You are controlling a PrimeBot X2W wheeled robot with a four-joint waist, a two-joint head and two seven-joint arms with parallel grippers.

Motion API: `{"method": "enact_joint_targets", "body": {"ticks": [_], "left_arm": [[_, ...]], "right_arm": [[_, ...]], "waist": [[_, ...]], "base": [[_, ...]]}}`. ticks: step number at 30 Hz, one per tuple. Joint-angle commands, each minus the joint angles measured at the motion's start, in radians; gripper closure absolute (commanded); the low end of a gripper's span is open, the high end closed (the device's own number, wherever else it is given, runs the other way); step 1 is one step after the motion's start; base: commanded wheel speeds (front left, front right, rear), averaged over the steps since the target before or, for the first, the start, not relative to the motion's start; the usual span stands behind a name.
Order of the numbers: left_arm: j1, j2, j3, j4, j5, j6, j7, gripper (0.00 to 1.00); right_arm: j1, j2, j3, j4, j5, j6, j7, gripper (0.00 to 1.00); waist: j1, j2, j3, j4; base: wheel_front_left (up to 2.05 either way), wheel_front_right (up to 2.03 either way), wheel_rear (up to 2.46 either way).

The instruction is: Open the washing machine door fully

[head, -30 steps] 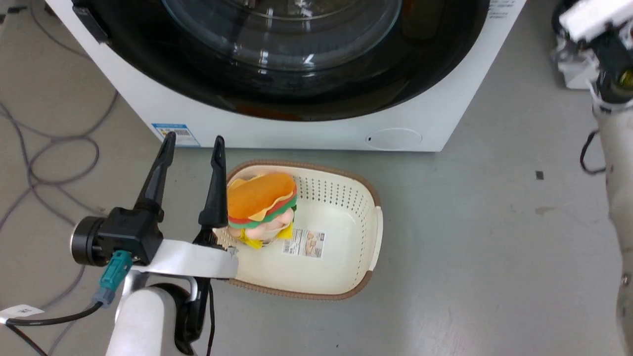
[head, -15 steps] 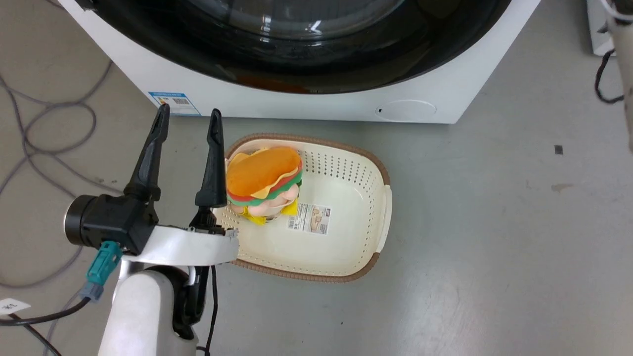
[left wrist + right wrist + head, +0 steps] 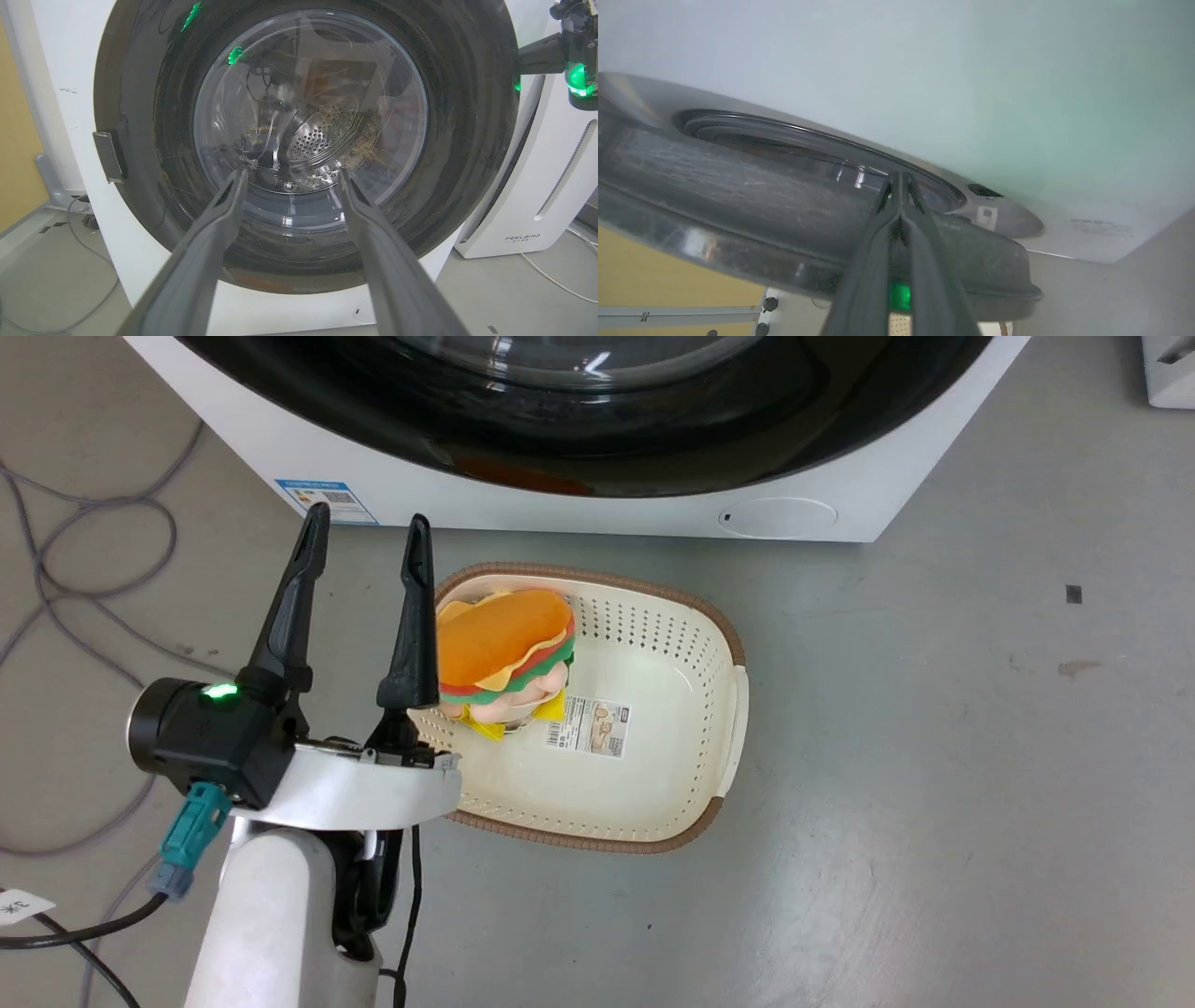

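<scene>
Right gripper, fingers pressed together, is poking at the rim of the large round glossy black washing machine door, which is standing ajar on the white front-loading washing machine. Likely risks: tips skidding off the slick rim; door swinging into left gripper, fingers apart, hovering in front.

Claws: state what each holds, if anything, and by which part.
The left claw is open, holding nothing. The right claw is shut beside the washing machine door; it holds nothing.
</scene>
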Motion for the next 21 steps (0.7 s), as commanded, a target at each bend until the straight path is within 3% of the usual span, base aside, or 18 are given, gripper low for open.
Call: {"method": "enact_joint_targets", "body": {"ticks": [1,13,21], "left_arm": [[-0.029,0.001,-0.002,-0.002,-0.007,-0.003,-0.012,0.00],[-0.043,0.001,-0.025,0.008,-0.010,-0.006,-0.037,0.00],[-0.008,0.001,-0.029,0.031,-0.002,-0.013,-0.048,0.00]], "right_arm": [[-0.033,0.013,0.017,0.030,0.025,0.001,0.030,1.00],[-0.149,0.019,0.052,0.154,0.131,0.001,0.202,1.00],[-0.125,0.035,0.080,0.186,0.189,0.001,0.296,1.00]], "waist": [[0.0000,0.0000,0.002,0.000],[-0.0001,0.0000,-0.004,0.004],[-0.0001,0.0000,-0.052,0.000]], "base": [[0.00,0.00,0.00],[0.00,0.00,0.00],[0.00,0.00,0.00]]}}
